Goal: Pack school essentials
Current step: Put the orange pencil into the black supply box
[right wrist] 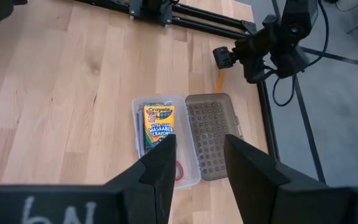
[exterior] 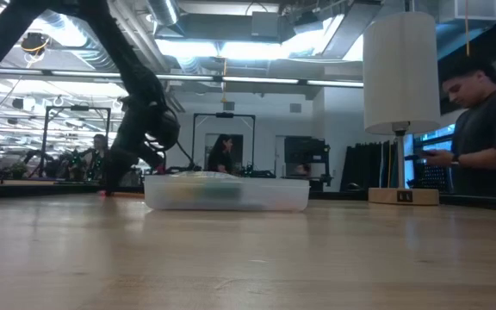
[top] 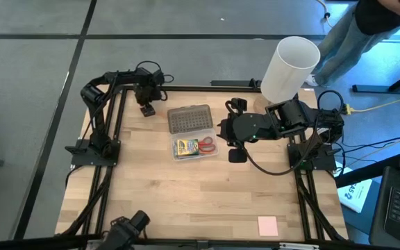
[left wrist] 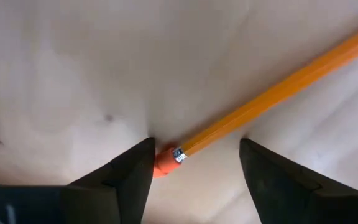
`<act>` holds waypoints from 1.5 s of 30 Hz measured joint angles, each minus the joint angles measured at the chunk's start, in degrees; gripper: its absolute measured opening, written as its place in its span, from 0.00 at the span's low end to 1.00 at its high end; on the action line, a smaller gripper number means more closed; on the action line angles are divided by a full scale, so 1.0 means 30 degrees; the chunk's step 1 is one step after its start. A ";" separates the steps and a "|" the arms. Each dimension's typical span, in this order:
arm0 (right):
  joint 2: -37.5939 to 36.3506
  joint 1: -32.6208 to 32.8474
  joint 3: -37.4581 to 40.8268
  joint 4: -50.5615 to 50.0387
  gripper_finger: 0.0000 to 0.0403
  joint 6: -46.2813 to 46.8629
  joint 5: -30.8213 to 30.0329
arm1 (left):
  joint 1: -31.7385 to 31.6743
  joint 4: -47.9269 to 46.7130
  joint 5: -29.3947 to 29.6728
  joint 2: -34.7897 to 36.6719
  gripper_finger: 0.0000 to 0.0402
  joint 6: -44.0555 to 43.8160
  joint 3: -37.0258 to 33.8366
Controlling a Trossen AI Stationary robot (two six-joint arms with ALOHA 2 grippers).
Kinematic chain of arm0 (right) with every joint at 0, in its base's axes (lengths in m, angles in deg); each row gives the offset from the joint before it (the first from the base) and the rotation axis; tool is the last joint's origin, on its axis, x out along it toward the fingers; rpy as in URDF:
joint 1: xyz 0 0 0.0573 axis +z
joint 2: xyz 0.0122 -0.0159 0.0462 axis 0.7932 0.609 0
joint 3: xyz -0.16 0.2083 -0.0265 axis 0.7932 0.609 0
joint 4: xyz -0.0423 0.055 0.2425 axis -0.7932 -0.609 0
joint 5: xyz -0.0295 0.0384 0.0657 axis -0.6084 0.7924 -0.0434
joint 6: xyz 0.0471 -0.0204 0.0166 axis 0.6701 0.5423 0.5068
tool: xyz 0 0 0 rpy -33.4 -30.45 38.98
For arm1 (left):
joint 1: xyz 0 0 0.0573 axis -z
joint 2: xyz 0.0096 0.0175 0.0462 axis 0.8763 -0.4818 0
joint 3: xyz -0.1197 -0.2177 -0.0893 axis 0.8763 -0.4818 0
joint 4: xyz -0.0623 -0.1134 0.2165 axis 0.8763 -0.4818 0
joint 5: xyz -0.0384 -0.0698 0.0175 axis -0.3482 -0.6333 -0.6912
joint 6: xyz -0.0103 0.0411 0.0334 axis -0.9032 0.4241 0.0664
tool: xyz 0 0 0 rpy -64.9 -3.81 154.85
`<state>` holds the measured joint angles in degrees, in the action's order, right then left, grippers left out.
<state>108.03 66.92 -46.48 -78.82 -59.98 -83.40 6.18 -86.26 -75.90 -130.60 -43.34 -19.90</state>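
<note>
An orange pencil (left wrist: pixel 272 93) lies flat on the table at the far left and also shows in the right wrist view (right wrist: pixel 219 81). My left gripper (left wrist: pixel 194 155) is open and points down over the pencil's eraser end (left wrist: pixel 163 163), one finger on each side. The clear case (top: pixel 194 147) holds the green-and-yellow crayon box (right wrist: pixel 158 122) and the red-handled scissors (top: pixel 206 145). Its grey dotted lid (top: pixel 189 119) lies open toward the far side. My right gripper (right wrist: pixel 197 158) is open and empty above the case's right side. The pink pad (top: pixel 267 224) lies near the front right. The pen is not in view. My left gripper has one fingertip (left wrist: pixel 143 158) right beside the pencil's eraser end; I cannot tell whether it touches. The fingers come from above and the pencil lies on the table, slanting across the gap between them.
A tall white cylinder (top: pixel 290 68) stands at the far right corner. A person (exterior: pixel 485 129) stands beyond the table's right side. Bare wood (top: pixel 207 201) lies between the case and the near edge.
</note>
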 joint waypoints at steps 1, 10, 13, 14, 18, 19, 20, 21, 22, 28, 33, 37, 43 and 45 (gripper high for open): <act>0.0000 0.0000 0.0000 0.0000 0.34 -0.0031 -0.0003 | 0.0150 -0.0214 0.0069 -0.0014 0.57 -0.0146 -0.0021; 0.0000 0.0000 0.0000 -0.0066 0.34 -0.0063 0.0013 | 0.1078 -0.0717 0.1314 -0.0044 0.56 -0.0408 -0.0065; 0.0000 0.0000 0.0000 -0.0066 0.34 -0.0063 0.0015 | 0.1084 -0.0682 0.1303 -0.0044 0.55 -0.0461 -0.0065; 0.0000 0.0000 0.0000 -0.0066 0.34 -0.0063 0.0023 | 0.1084 -0.0655 0.1303 -0.0044 0.54 -0.0502 -0.0065; 0.0000 0.0000 0.0000 -0.0066 0.34 -0.0044 0.0037 | 0.1077 -0.0591 0.1245 -0.0044 0.46 -0.0509 -0.0065; 0.0000 0.0000 0.0000 -0.0066 0.34 -0.0022 0.0042 | 0.1077 -0.0580 0.1228 -0.0044 0.43 -0.0509 -0.0065; 0.0000 0.0000 0.0003 -0.0066 0.34 -0.0016 0.0044 | 0.1077 -0.0578 0.1225 -0.0044 0.41 -0.0509 -0.0065; 0.0000 -0.0003 0.0003 -0.0066 0.34 -0.0009 0.0044 | 0.1077 -0.0557 0.1230 -0.0044 0.38 -0.0509 -0.0065; 0.0000 0.0000 0.0002 -0.0066 0.34 -0.0003 0.0044 | 0.1077 -0.0543 0.1230 -0.0036 0.36 -0.0509 -0.0065; 0.0000 0.0015 0.0003 -0.0058 0.34 0.0006 0.0048 | 0.1098 0.0143 0.1259 0.0142 0.24 -0.0414 -0.0951; 0.0000 0.0015 0.0000 -0.0055 0.34 0.0009 0.0044 | 0.1098 0.0185 0.1399 0.0139 0.16 -0.0392 -0.1174; 0.0000 0.0015 0.0003 -0.0051 0.34 0.0015 0.0037 | 0.1098 0.0085 0.1512 0.0105 0.08 -0.0363 -0.1202; 0.0000 0.0015 0.0000 -0.0044 0.34 0.0068 0.0037 | 0.1307 -0.0196 0.1542 0.0086 0.02 -0.0397 -0.1203; 0.0000 0.0015 0.0007 -0.0044 0.34 0.0060 0.0030 | 0.1369 -0.0252 0.1587 0.0073 0.03 -0.0444 -0.1209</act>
<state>108.03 66.96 -46.46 -78.95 -59.80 -83.31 10.28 -87.02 -71.14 -130.38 -44.68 -23.53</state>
